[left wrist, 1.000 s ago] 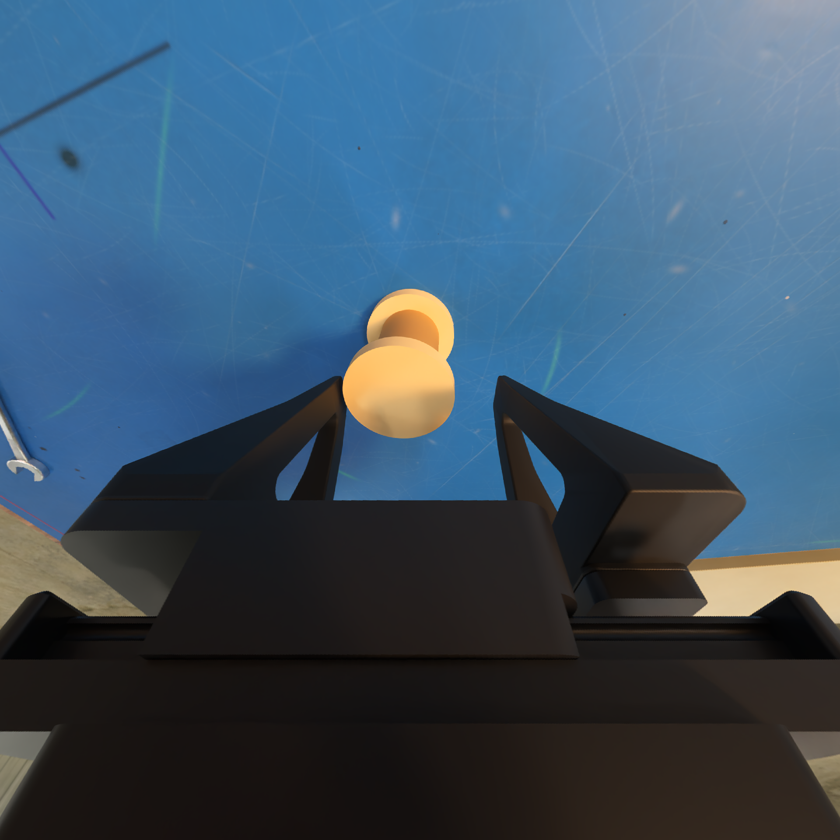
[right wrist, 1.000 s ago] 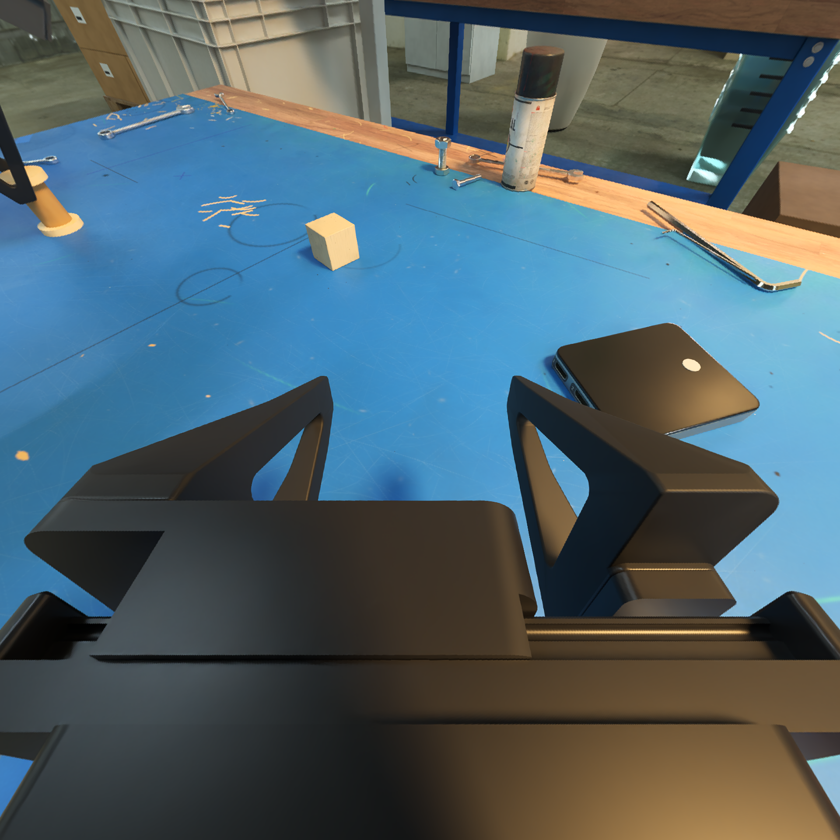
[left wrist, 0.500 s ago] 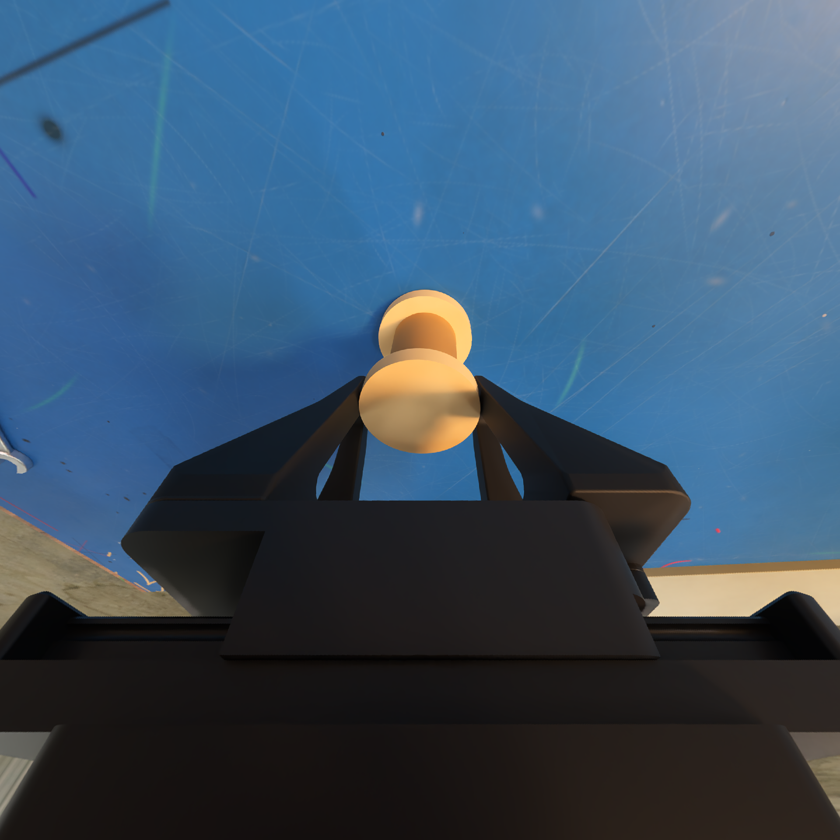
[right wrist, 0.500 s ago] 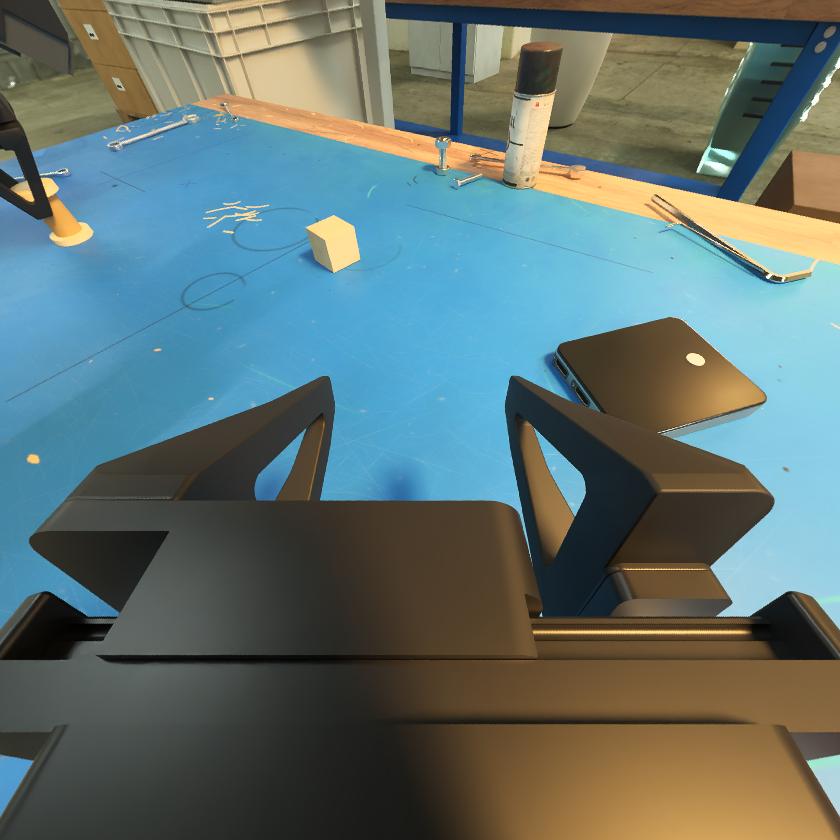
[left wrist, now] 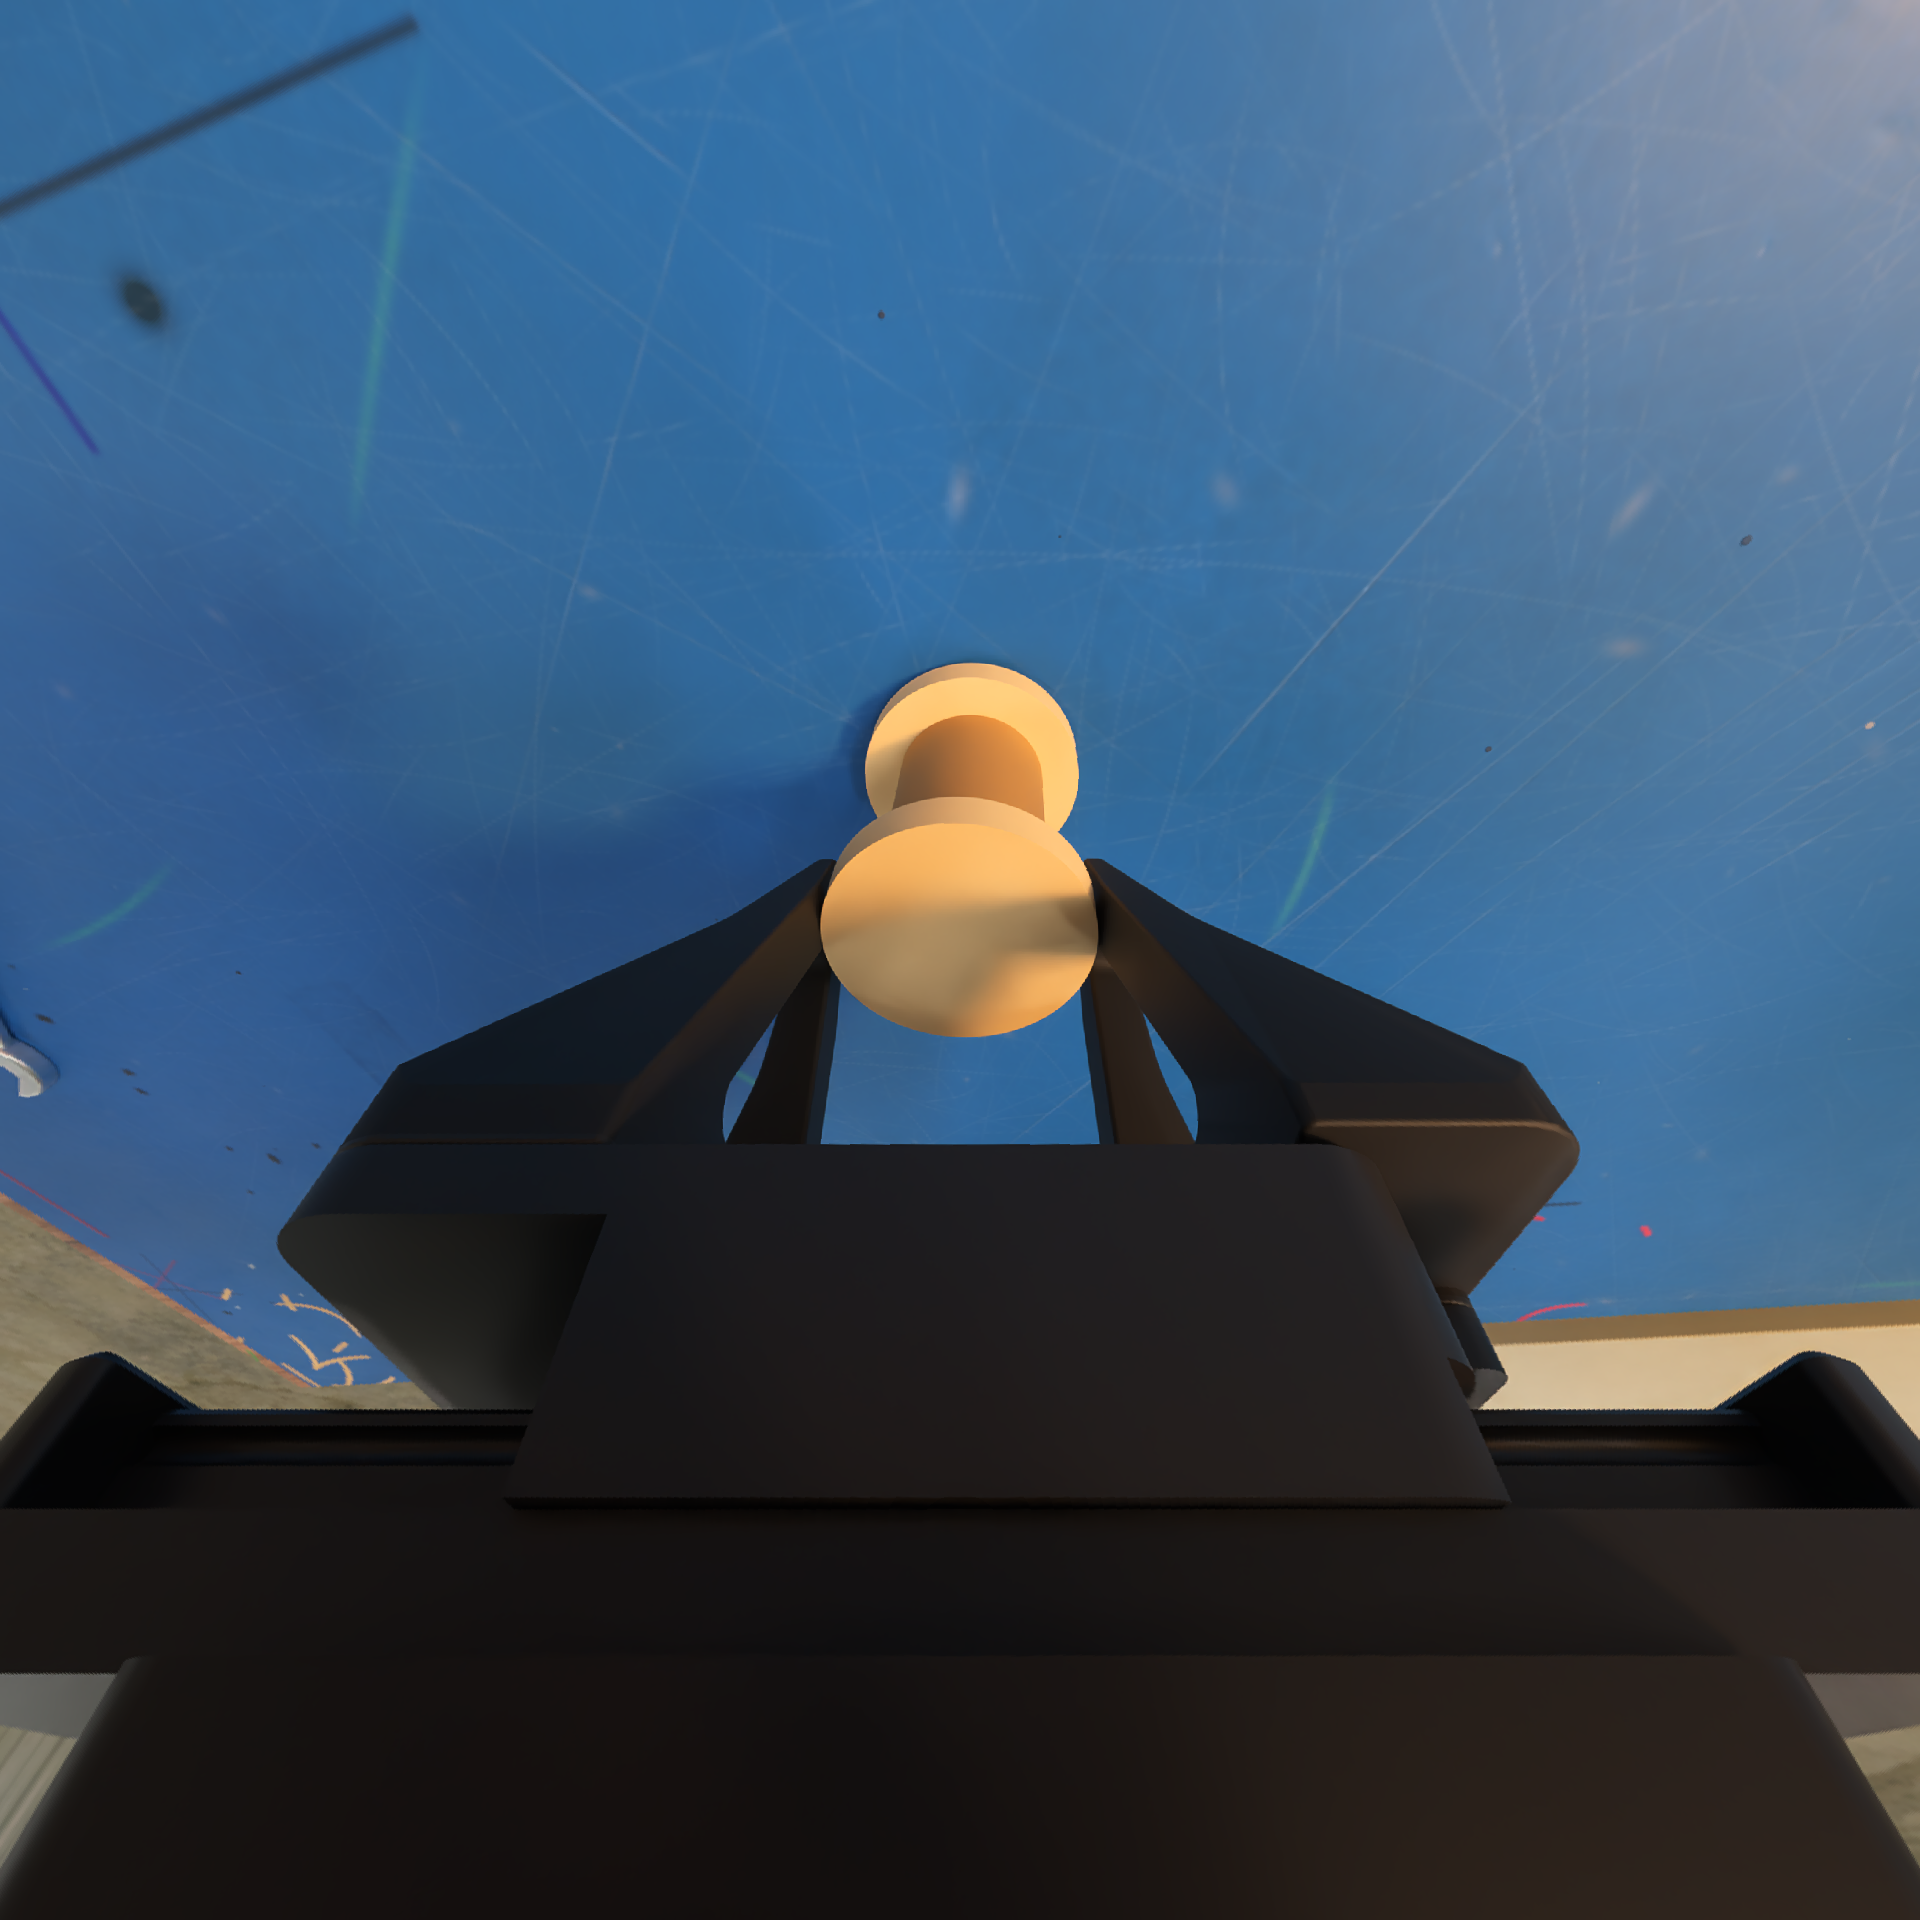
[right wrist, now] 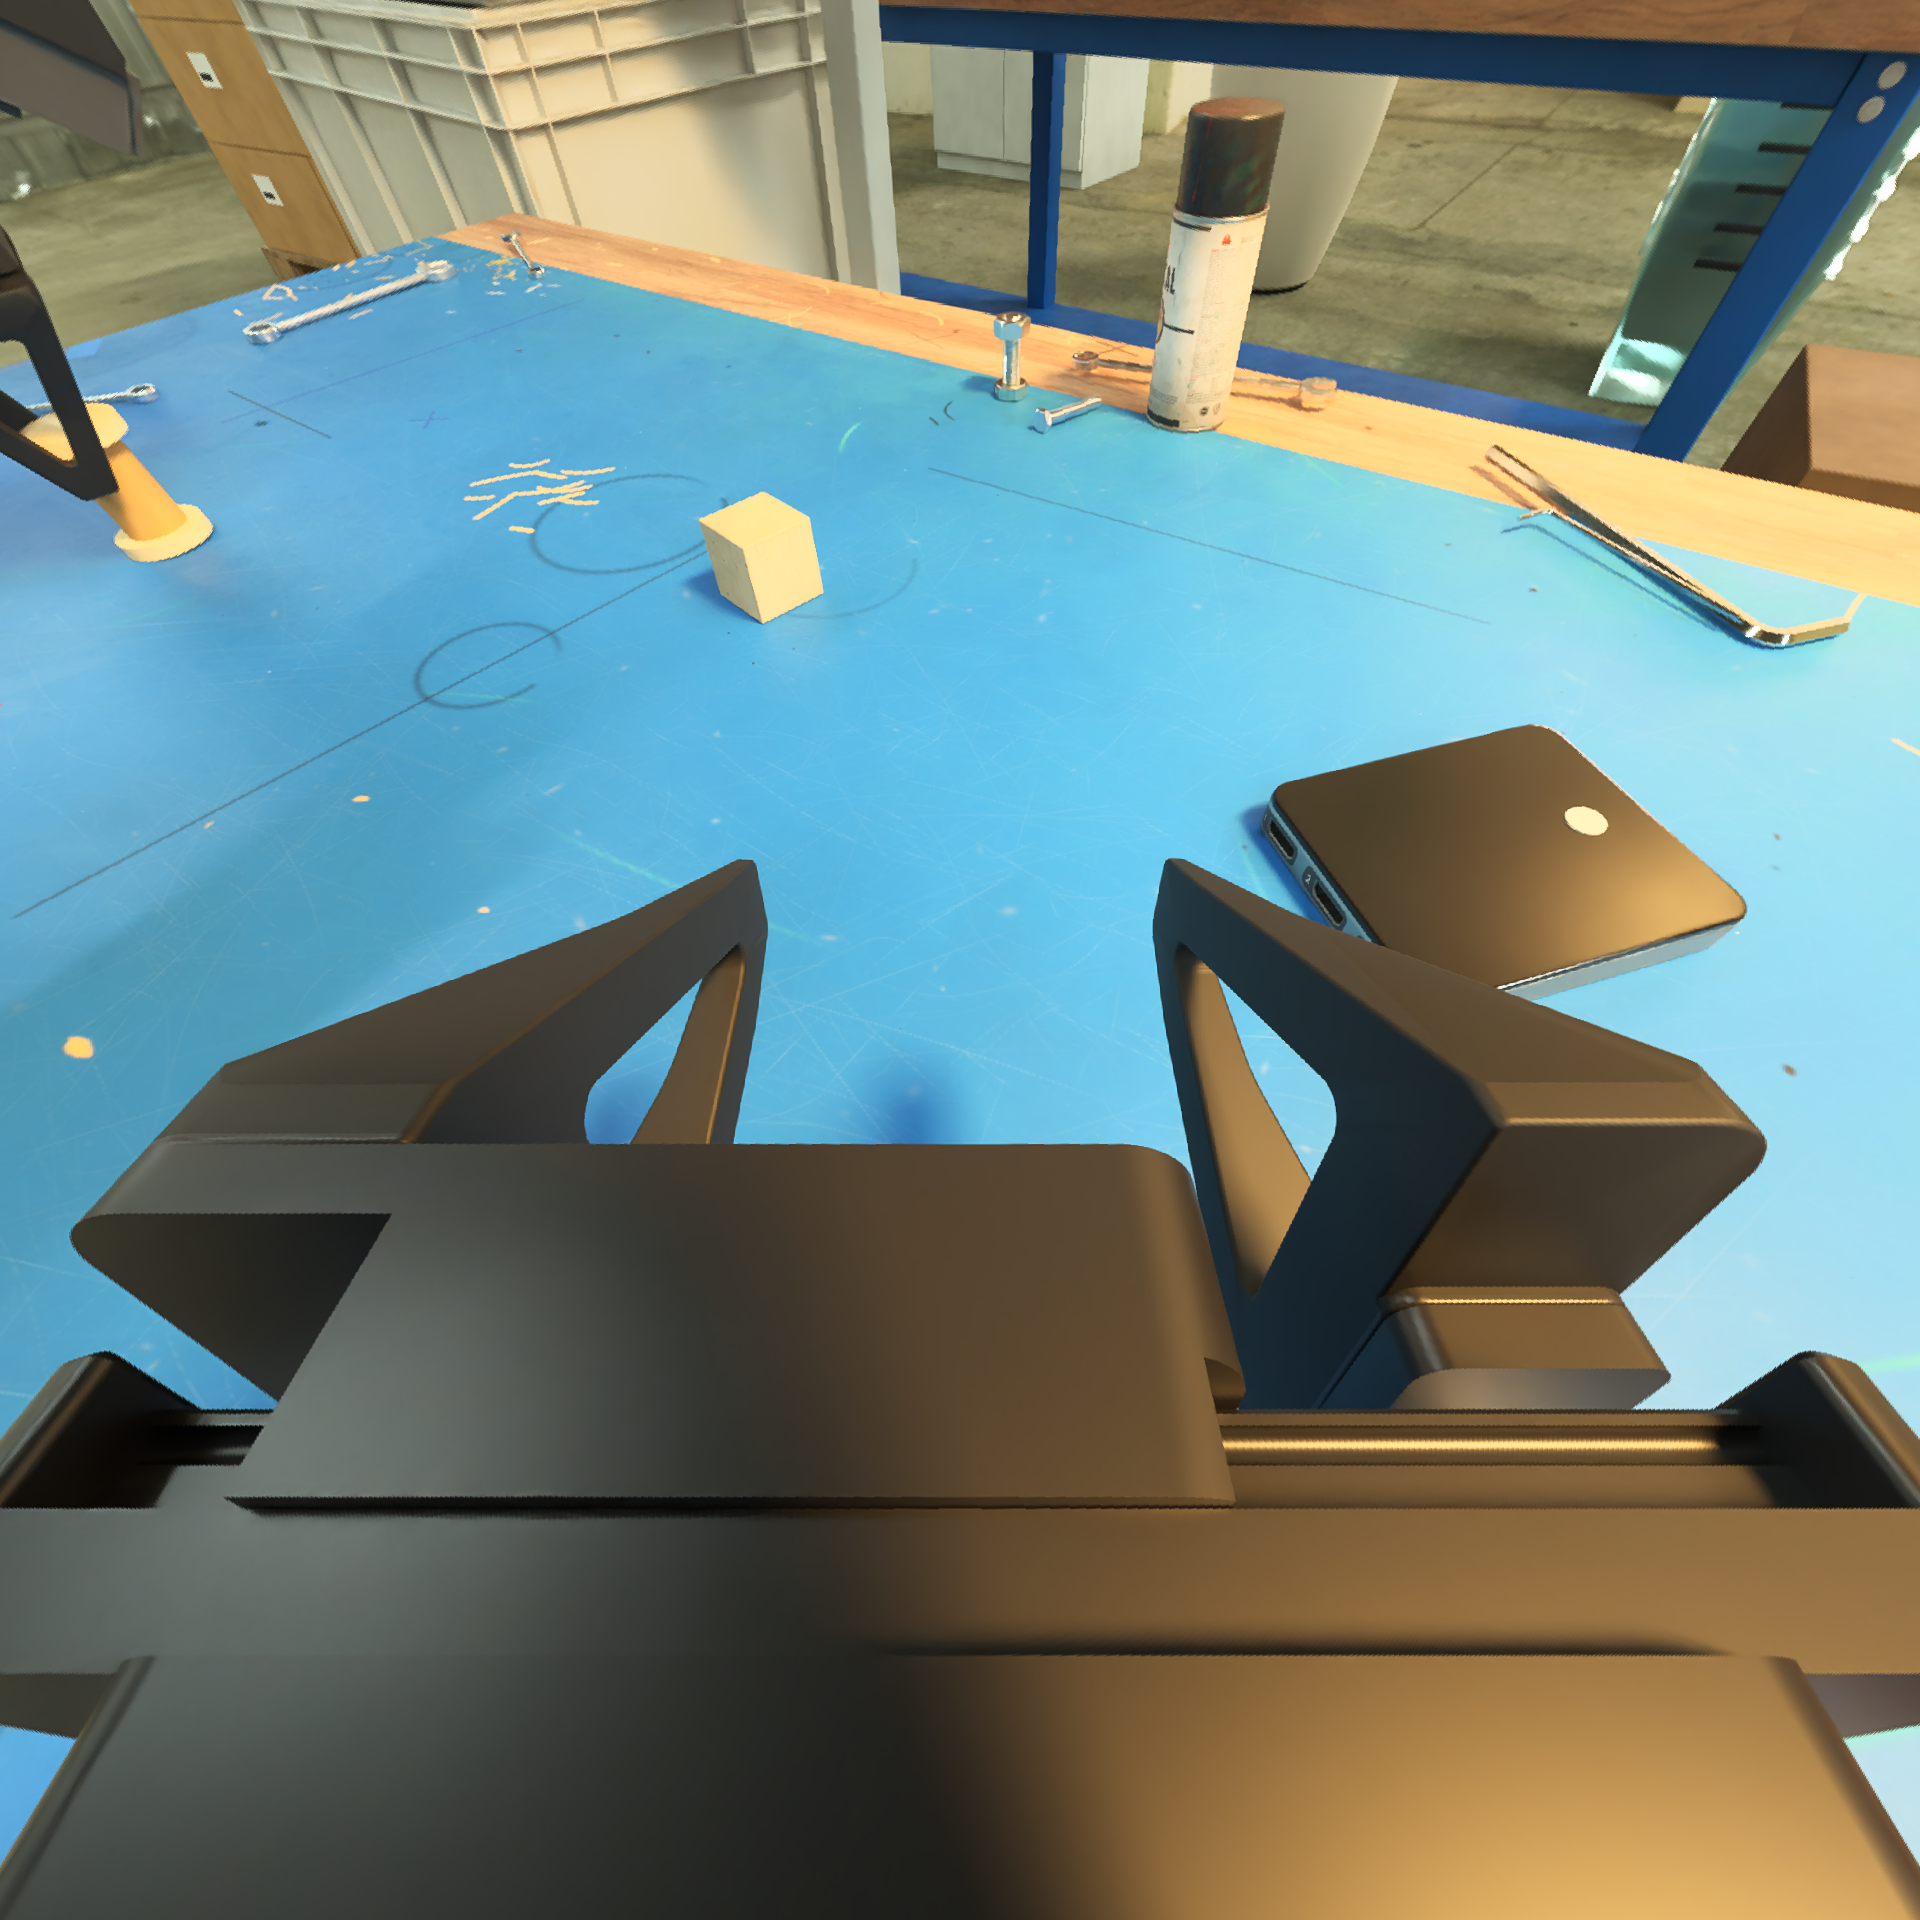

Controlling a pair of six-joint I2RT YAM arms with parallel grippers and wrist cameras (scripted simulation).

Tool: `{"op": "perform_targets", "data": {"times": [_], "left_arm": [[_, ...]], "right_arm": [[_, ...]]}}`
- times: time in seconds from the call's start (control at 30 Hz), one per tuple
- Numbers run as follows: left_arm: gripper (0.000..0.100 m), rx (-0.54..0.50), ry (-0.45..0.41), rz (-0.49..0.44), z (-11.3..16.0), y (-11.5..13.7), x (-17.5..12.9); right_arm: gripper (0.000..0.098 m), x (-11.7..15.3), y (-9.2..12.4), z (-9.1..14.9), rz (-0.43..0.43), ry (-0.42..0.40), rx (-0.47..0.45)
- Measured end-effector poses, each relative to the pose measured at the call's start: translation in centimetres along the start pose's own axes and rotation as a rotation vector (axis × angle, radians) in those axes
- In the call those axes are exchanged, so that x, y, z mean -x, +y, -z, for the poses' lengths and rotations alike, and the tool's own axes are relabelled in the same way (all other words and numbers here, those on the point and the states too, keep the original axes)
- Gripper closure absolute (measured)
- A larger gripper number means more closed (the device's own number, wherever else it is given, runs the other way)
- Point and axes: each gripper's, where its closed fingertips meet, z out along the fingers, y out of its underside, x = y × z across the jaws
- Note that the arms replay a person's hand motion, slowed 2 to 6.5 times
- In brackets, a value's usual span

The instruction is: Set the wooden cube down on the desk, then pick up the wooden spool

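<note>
The wooden spool [left wrist: 961, 935] stands on the blue mat [left wrist: 1351, 416], seen from above along its axis. My left gripper [left wrist: 961, 883] is shut on the spool's upper flange, one finger on each side. In the right wrist view the spool [right wrist: 145, 499] is at the far left, leaning a little, its base at the mat, with the left gripper's fingers [right wrist: 62, 447] on its top. The wooden cube [right wrist: 764, 556] rests on the mat, free of both grippers. My right gripper [right wrist: 961, 883] is open and empty, above the mat and well short of the cube.
A flat black device [right wrist: 1496, 852] lies just right of my right gripper. A spray can [right wrist: 1210, 270], a bolt [right wrist: 1010, 353], a wrench [right wrist: 343, 301] and a bent metal bar [right wrist: 1662, 561] lie along the far wooden edge. Wood shavings [right wrist: 535, 488] lie left of the cube.
My left gripper's fingers have closed from wide open onto the spool's upper flange and stay shut on it. The right gripper has stayed open and shifted only slightly.
</note>
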Motion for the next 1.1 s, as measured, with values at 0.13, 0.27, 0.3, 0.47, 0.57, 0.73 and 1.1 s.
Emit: {"op": "perform_targets", "data": {"times": [0.13, 0.27, 0.3, 0.47, 0.57, 0.73, 1.1], "left_arm": [[0.062, -0.032, -0.011, -0.010, 0.0, -0.2, 0.0], [0.062, -0.064, -0.019, -0.018, 0.1, -0.4, 0.0], [0.062, -0.071, -0.020, -0.019, 0.2, -0.5, 0.0], [0.062, -0.101, -0.034, -0.038, 0.6, -0.6, 0.0], [0.062, -0.126, -0.048, -0.054, 0.9, -0.7, 0.0], [0.062, -0.189, -0.063, -0.085, 1.7, -1.0, -0.2], [0.062, -0.432, -0.107, -0.151, 4.5, -2.2, -2.0]], "right_arm": [[0.0343, 0.1, -0.2, 0.1, 0.010, 0.003, -0.004], [0.0345, 0.2, -0.4, 0.2, 0.016, 0.004, -0.006], [0.0345, 0.2, -0.4, 0.2, 0.017, 0.005, -0.006], [0.0346, 0.4, -0.4, 0.3, 0.023, 0.006, -0.008], [0.0346, 0.5, -0.4, 0.3, 0.026, 0.006, -0.008], [0.0348, 0.6, -0.4, 0.3, 0.030, 0.005, -0.008], [0.0349, 0.7, -0.4, 0.1, 0.039, 0.005, -0.008]]}}
